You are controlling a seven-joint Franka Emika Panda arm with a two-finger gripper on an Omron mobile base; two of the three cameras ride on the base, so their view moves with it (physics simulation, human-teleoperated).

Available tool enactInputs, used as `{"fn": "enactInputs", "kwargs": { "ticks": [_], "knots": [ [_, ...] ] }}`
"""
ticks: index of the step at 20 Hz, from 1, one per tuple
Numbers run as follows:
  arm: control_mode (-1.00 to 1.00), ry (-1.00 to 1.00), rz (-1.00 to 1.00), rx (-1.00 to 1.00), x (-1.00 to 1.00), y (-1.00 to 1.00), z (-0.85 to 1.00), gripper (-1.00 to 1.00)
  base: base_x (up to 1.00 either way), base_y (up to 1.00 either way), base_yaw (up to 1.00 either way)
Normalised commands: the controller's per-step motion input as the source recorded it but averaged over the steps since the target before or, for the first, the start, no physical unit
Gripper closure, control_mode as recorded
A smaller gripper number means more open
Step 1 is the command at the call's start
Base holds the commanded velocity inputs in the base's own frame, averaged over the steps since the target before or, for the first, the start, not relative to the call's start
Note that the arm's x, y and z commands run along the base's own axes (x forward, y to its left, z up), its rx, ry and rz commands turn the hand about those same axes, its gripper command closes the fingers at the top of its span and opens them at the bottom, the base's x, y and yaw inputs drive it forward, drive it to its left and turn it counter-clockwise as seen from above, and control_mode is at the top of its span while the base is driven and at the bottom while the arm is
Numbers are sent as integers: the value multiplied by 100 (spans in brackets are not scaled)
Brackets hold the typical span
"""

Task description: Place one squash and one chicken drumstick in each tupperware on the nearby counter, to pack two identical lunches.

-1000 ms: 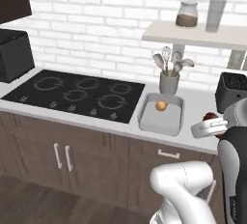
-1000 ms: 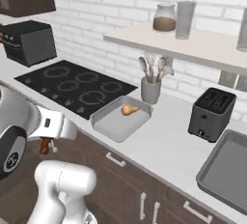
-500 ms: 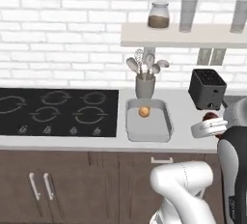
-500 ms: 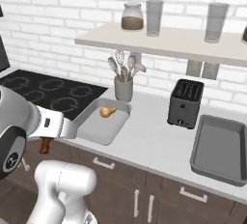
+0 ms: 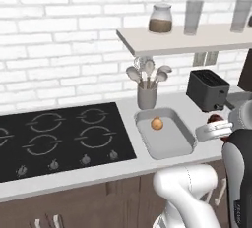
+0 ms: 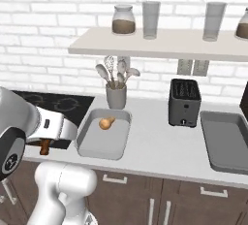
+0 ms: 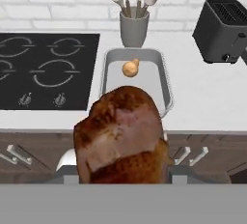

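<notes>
My gripper point(image 7: 120, 175) is shut on a chicken drumstick point(image 7: 119, 132), an orange-brown meaty lump that looms large in the hand view. The same drumstick point(image 5: 214, 119) shows at the hand by the counter's front edge, right of the near tupperware point(image 5: 167, 144). This grey tupperware point(image 7: 144, 87) holds one tan squash point(image 7: 130, 68) near its far end. A second tupperware point(image 6: 227, 140) lies bare at the far right, beyond the toaster. The held drumstick hangs in front of the counter, short of both trays.
A black toaster point(image 6: 184, 102) stands between the two trays. A grey utensil holder point(image 5: 146, 95) sits just behind the near tray. The black hob point(image 5: 59, 138) spreads to the left. A wall shelf point(image 6: 160, 42) carries jars and glasses above the counter.
The base has driven right: hob, tray and toaster slid left in both base views, and the second tray is still only partly in view. The gripper kept the drumstick.
</notes>
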Motion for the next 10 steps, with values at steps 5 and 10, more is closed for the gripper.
{"fn": "enactInputs", "kwargs": {
  "ticks": [5,10],
  "knots": [
    [100,0,0,0,0,0,0,100,43,15,-33],
    [-100,-4,-14,0,32,0,-13,100,0,0,0]
  ]
}}
